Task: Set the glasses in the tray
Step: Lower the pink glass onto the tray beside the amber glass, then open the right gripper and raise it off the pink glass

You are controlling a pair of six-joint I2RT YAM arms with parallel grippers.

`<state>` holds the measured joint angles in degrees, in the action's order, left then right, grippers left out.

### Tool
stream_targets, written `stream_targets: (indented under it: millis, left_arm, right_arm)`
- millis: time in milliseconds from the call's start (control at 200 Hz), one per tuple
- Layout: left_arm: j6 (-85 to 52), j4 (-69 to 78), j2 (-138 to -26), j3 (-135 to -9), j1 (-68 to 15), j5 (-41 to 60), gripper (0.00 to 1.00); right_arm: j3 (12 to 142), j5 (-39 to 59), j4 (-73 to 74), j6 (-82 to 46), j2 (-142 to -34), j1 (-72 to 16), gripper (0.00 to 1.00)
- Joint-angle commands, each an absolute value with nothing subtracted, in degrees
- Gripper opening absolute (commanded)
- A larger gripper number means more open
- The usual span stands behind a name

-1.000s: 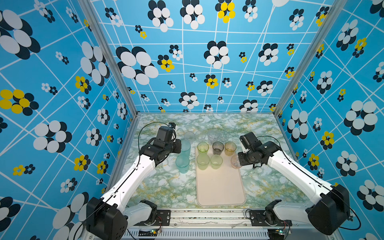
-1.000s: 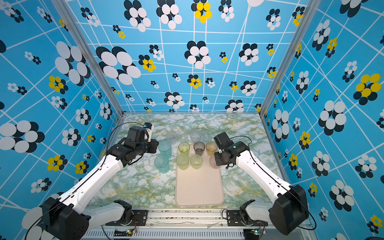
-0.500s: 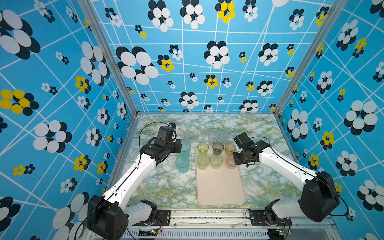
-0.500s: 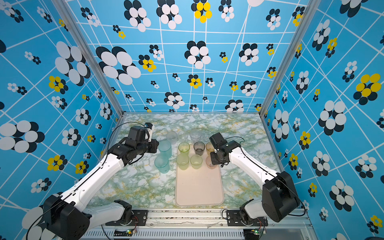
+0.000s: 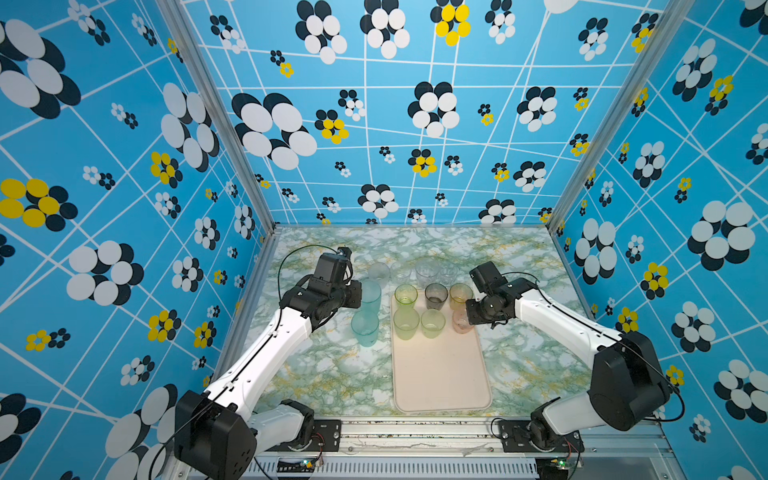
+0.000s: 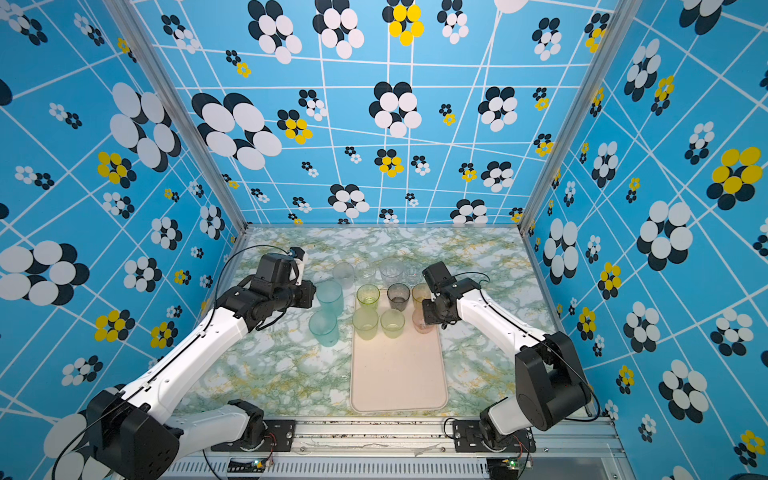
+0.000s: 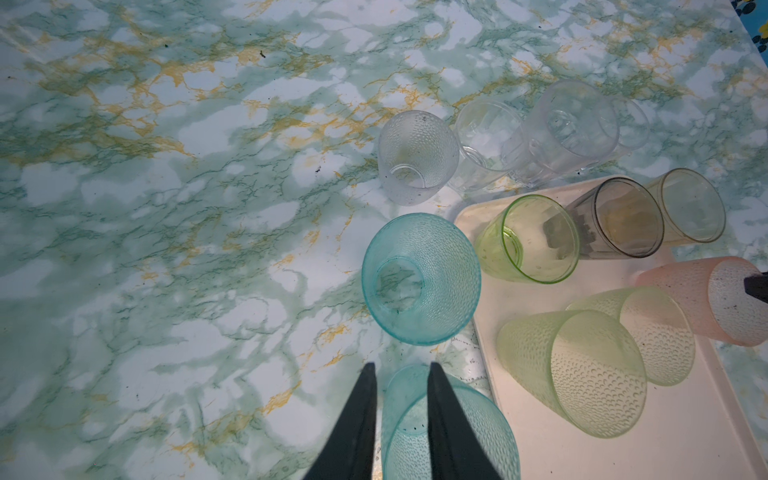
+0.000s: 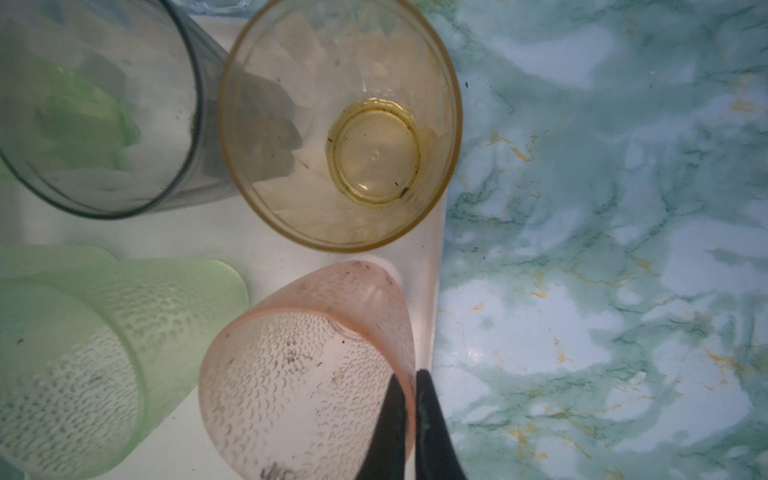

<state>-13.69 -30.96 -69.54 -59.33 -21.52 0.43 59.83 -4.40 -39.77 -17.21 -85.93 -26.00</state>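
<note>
Nearly shut, the right tool (image 8: 409, 374) pinches the rim wall of a frosted pink dimpled plastic glass (image 8: 299, 374), one black finger inside and one outside. This pink glass sits at the right edge of the large flat pale cream rectangular tray (image 5: 440, 374), just beside a clear amber faceted glass (image 8: 340, 124); whether its base rests on the tray cannot be told. In both top views the amber glass shares the tray's far row with a smoky grey glass (image 5: 435, 296) and a clear lime-green glass (image 5: 406, 295), and two frosted light-green dimpled glasses (image 5: 405, 324) stand in the next row, left of the pink one. The left tool (image 7: 401, 365) has its jaws a little apart in the air, well above a teal dimpled glass (image 7: 449, 428). A second teal dimpled glass (image 7: 419, 278) stands upright on the green-and-white marbled surface (image 7: 166, 208), just off the tray's far left corner. Four clear glasses (image 5: 426, 272) cluster on the surface beyond the tray's far end.
</note>
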Motion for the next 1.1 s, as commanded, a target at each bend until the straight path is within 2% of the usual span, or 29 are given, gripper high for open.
stream_targets:
  millis: [0, 230, 440, 1095]
  left_arm:
    - [-12.57, -32.34, -68.99, -60.82, -21.81, -0.19, 0.25]
    - [-12.48, -32.96, -69.17, -60.99, -21.8, -0.37, 0.26]
    - [-12.48, -33.15, -69.17, -60.99, -21.81, -0.53, 0.26]
    - [-12.66, -32.05, -69.35, -60.34, -21.93, -0.16, 0.25]
  right_arm:
    - [60.34, -2.92, -39.09, -17.14, -86.91, -25.66, 0.06]
    - [59.88, -2.75, -39.35, -17.31, -87.29, -25.05, 0.1]
    - [59.85, -2.76, -39.42, -17.31, -87.01, -24.77, 0.18]
    - [60.34, -1.67, -40.29, -16.57, -83.48, -24.78, 0.26]
